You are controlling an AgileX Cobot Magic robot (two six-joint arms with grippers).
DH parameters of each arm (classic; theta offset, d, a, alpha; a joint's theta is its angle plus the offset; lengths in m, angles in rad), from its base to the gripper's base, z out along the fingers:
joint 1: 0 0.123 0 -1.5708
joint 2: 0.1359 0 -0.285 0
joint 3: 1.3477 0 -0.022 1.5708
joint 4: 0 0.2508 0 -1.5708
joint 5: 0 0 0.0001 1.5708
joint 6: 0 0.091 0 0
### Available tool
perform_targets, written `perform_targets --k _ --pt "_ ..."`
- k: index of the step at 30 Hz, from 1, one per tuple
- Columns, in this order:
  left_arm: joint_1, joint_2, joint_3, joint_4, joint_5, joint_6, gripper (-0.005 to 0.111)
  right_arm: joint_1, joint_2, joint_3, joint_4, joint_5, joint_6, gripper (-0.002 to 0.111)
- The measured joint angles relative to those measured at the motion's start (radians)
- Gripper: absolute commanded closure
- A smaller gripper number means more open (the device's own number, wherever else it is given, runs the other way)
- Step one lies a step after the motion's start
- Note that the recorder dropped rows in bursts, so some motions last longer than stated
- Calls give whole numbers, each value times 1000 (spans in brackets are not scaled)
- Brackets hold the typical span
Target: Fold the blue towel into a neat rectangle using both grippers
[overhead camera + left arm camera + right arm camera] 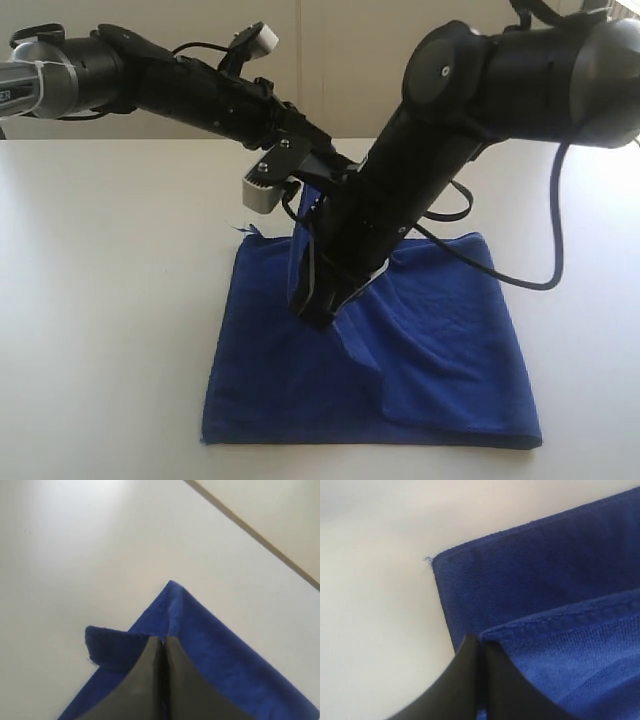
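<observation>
Exterior view | blue towel [440, 350] lies mid-worktop [100, 330], its right edge lifted off the worktop | left jaws and right jaws both clamped shut on that raised cloth | step: a fold in hand, I'd judge | next: carry the edge evenly toward the worktop's left side.

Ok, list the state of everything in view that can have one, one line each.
blue towel: lies on the table, partly folded, with one strip raised between the arms.
left gripper: jaws shut on a raised edge of the towel.
right gripper: jaws shut on the hem of the upper layer, raised well above the table.
</observation>
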Motion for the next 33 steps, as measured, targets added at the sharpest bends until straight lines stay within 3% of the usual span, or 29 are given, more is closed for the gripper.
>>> perform_targets --k 6,16,33 --pt "0 -28 0 -1 -2 8 107 0 -52 0 0 -2 0 108" --pt "12 -42 0 368 -26 -261 107 0 -11 0 14 -27 0 108" --pt "12 24 0 477 20 -300 107 0 77 0 110 -30 -69 108"
